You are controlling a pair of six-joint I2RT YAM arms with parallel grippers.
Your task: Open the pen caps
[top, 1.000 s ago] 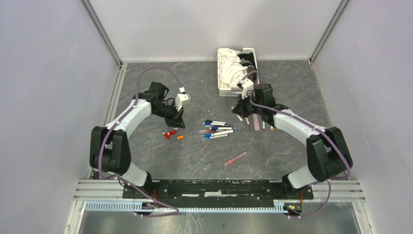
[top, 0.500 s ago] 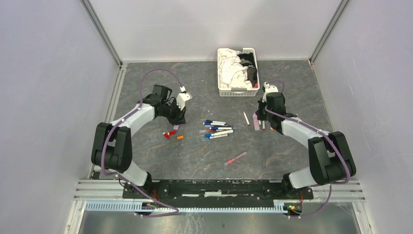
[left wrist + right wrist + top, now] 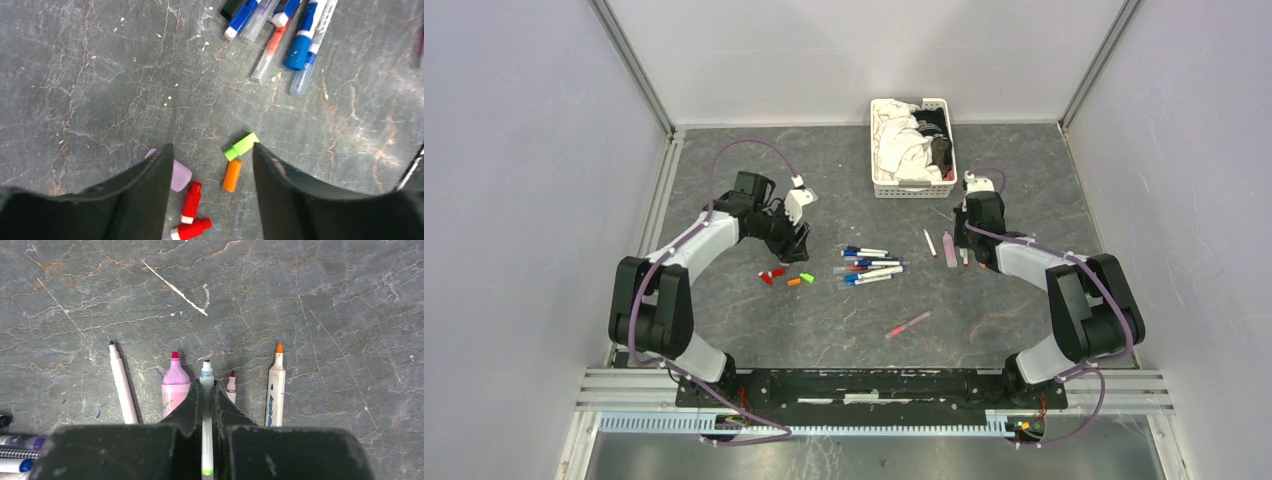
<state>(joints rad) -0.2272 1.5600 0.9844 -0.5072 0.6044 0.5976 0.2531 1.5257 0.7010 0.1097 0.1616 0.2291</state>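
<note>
My left gripper (image 3: 212, 150) is open, low over a cluster of loose pen caps: a green cap (image 3: 241, 146), an orange cap (image 3: 232, 175), two red caps (image 3: 191, 202) and a lilac cap (image 3: 179, 175) half hidden by the left finger. Nothing is between its fingers. From above, the left gripper (image 3: 796, 243) hangs just behind those caps (image 3: 793, 281). My right gripper (image 3: 207, 385) is shut on a thin white uncapped pen (image 3: 206, 372). It holds the pen in line with a row of uncapped pens, between a pink pen (image 3: 174, 385) and a red-tipped one (image 3: 230, 386).
A heap of capped pens (image 3: 869, 266) lies at mid-table. A single pink-red pen (image 3: 908, 324) lies nearer the front. The white slatted basket (image 3: 910, 188) of cloths stands at the back, just behind the right gripper (image 3: 962, 240). An orange-tipped pen (image 3: 276, 390) and a green-tipped pen (image 3: 122, 390) end the row.
The left gripper has opened, and a green cap now lies beside the orange one. The right arm swung away from the basket and down to the row of uncapped pens.
</note>
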